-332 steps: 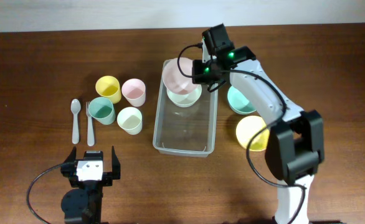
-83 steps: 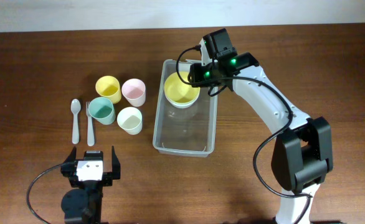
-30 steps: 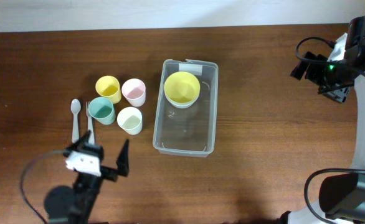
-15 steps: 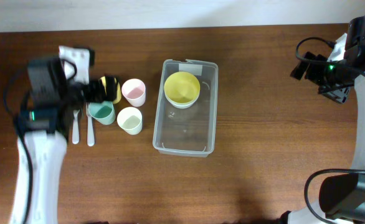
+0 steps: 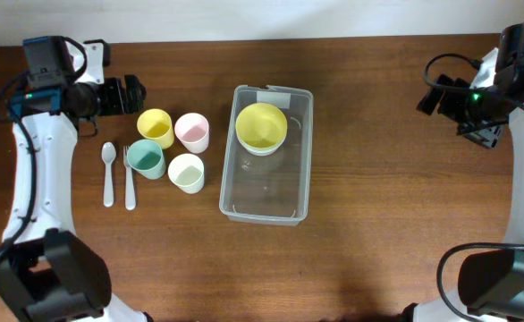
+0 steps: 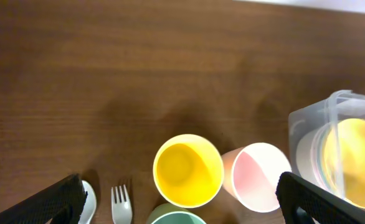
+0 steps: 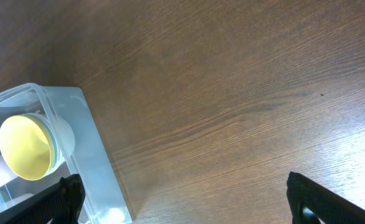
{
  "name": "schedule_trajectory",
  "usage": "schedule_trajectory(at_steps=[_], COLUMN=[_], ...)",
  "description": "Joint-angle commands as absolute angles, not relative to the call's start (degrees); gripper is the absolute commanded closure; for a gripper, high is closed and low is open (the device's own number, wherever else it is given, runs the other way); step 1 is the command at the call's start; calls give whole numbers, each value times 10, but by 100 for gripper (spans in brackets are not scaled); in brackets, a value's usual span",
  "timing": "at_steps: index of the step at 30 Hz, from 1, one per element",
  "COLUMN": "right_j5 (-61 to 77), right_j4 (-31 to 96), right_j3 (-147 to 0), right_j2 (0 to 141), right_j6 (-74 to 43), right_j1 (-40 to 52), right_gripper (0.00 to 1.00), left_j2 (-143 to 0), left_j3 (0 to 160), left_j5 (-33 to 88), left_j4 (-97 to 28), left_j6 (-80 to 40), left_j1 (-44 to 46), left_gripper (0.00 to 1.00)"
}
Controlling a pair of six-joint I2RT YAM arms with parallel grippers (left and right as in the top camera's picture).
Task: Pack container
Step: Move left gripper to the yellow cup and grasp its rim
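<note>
On the tabletop (image 5: 378, 233) we see the container (image 5: 264, 217) near the middle of the far edge, with a yellow bowl (image 5: 261, 126) in its far end. The left gripper (image 5: 137, 95), toward the far-left corner, and the right gripper (image 5: 450, 116), toward the far-right corner, both hold their fingers wide apart and empty. Four cups (image 5: 186, 172), a spoon (image 5: 108, 174) and a fork (image 5: 129, 183) sit left of the container.
</note>
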State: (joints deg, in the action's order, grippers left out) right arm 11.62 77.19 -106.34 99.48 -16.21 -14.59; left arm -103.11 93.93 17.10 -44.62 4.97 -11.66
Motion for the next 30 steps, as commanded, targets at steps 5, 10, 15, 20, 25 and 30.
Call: schedule_trajectory(at_steps=[5, 10, 15, 20, 25, 30], right_j5=[115, 115, 115, 115, 115, 115], right_j4=[771, 772, 771, 772, 771, 771], right_j3=[-1068, -1068, -1068, -1068, -1068, -1068], right_j2=[991, 991, 991, 991, 991, 991], right_j6=[-159, -159, -159, -159, -159, -159], right_j1=[-147, -147, -147, -147, -147, -147], right_gripper=[1, 1, 1, 1, 1, 1], left_j2=[-1101, -1143, -1176, -1191, -1213, -1246], left_j3=[954, 954, 954, 954, 954, 954], left_j5=[152, 152, 136, 137, 141, 141], left_j4=[-468, -474, -449, -437, -438, -435], left_j6=[59, 60, 63, 63, 63, 63], left_j1=[-118, -117, -117, -116, -112, -98], left_gripper=[4, 28, 31, 39, 46, 52])
